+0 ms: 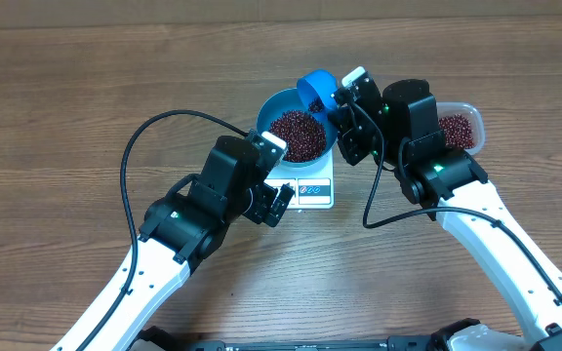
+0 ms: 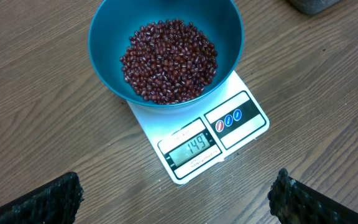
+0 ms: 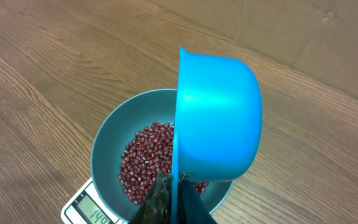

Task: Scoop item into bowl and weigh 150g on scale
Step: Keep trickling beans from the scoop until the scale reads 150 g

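Beans heaped in the blue bowl on the white scale, scoop tipped above
Right gripper is clamped on the scoop, held on edge over the bowl's rim; left gripper hovers high over the scale's front edge, fingers wide apart. A bean-filled clear tub sits partly hidden by the right arm. The left wrist view alone shows the full display, reading 149

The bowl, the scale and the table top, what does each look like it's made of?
The bowl looks like moulded plastic: even teal-blue colour, smooth wall, soft sheen. The scale looks like smooth white plastic, with a printed button panel. The table shows brown wood grain, matte; solid wood or laminate cannot be told.
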`<move>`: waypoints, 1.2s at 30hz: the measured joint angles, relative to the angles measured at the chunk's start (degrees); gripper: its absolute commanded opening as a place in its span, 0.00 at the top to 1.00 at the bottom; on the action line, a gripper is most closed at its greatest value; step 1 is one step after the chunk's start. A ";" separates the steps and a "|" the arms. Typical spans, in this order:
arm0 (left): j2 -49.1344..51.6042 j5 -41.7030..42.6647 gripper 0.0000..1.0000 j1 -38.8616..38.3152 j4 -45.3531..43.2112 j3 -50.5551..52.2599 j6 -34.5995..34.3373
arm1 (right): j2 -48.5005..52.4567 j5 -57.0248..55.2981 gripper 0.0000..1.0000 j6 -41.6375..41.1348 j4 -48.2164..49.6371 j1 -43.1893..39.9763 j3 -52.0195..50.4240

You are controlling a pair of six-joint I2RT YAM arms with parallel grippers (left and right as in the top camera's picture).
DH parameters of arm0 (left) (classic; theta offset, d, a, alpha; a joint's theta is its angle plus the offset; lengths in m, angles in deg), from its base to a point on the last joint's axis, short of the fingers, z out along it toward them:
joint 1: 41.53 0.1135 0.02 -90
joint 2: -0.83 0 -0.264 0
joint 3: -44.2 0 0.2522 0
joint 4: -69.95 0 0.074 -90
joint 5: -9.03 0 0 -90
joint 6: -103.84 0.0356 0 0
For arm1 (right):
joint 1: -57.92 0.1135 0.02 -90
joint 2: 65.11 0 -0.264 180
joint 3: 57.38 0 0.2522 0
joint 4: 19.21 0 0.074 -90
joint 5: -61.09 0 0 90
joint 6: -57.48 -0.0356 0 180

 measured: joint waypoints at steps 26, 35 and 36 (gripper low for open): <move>0.00 0.00 0.01 0.00 0.00 0.00 0.00 | 0.81 0.02 0.96 -0.11 -0.13 -0.02 0.00; 0.00 -0.02 0.00 0.00 0.00 0.00 0.00 | 1.05 0.00 0.96 -0.11 1.84 -0.02 0.00; 0.00 -0.02 0.01 0.00 0.00 0.00 0.00 | 1.09 0.00 0.96 -0.11 1.84 -0.02 0.00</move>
